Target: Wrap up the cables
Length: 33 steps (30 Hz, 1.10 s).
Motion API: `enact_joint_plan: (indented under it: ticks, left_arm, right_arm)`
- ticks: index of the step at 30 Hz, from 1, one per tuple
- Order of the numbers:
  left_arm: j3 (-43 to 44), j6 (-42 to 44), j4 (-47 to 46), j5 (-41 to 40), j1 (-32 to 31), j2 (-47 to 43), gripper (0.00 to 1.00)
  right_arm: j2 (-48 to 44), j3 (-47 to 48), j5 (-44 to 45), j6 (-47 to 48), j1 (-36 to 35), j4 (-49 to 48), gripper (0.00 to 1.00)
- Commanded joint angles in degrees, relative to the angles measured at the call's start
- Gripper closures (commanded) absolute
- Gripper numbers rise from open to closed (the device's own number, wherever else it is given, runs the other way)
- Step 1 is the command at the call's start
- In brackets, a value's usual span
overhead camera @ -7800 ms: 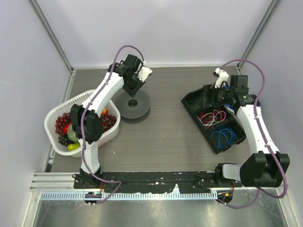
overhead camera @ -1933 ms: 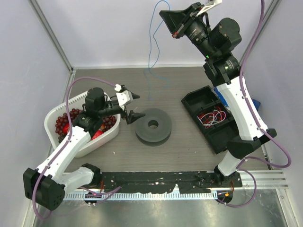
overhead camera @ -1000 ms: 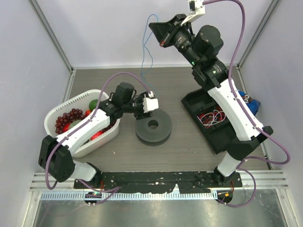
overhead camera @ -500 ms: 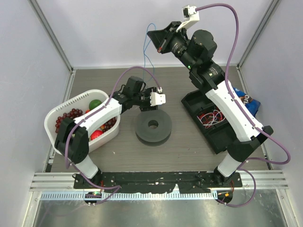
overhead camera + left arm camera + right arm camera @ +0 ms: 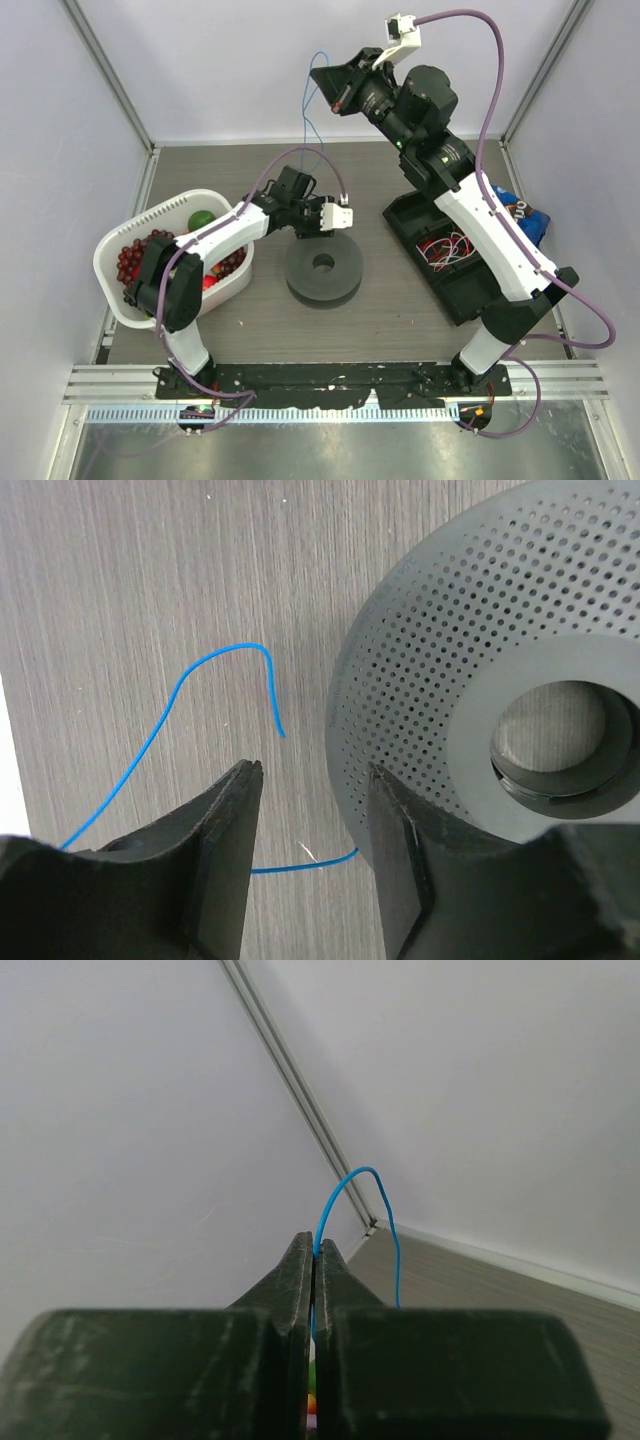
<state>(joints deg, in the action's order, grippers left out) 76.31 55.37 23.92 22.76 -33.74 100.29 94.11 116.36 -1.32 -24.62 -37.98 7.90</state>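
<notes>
A thin blue cable (image 5: 308, 118) hangs from my right gripper (image 5: 337, 93), which is raised high over the back of the table. In the right wrist view that gripper (image 5: 315, 1247) is shut on the cable (image 5: 352, 1174), which arches out past the fingertips. The cable's lower end (image 5: 228, 653) lies curled on the wood beside a dark grey perforated spool (image 5: 450, 670). My left gripper (image 5: 312, 780) points down there, open. A stretch of the blue strand runs across the gap between its fingers (image 5: 235, 800). From above, the left gripper (image 5: 322, 222) sits at the spool's (image 5: 323, 268) back edge.
A white basket (image 5: 112, 250) of grapes and other fruit stands at the left, under the left arm. A black tray (image 5: 410, 215) with red and white wires sits at the right. A blue packet (image 5: 528, 215) lies beyond it.
My left gripper has swung right and back to the spool's back edge, and its jaws have widened. The right arm has risen high from the tray, now holding the cable aloft.
</notes>
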Motion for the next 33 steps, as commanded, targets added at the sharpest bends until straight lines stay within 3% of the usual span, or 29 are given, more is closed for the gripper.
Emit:
enact_joint_plan:
  ticks: [1,15,21,33]
  left_arm:
    - [3.75,2.46,1.65,-1.58,-0.01,2.01,0.53]
    - [6.92,0.00,1.39,-4.92,-0.98,6.49,0.57]
    - [8.50,-1.14,1.21,-4.92,-1.24,8.16,0.67]
    - [10.17,-2.46,-0.28,-5.54,-2.56,9.75,0.59]
  right_arm:
    - [-3.05,0.10,1.06,-1.04,-0.61,-2.28,0.99]
    - [-2.44,0.36,1.15,-1.74,-1.40,-2.54,0.99]
    - [-2.70,0.45,1.15,-2.10,-1.40,-2.28,0.99]
    - [-1.82,0.63,1.06,-2.80,-1.49,-2.63,0.99]
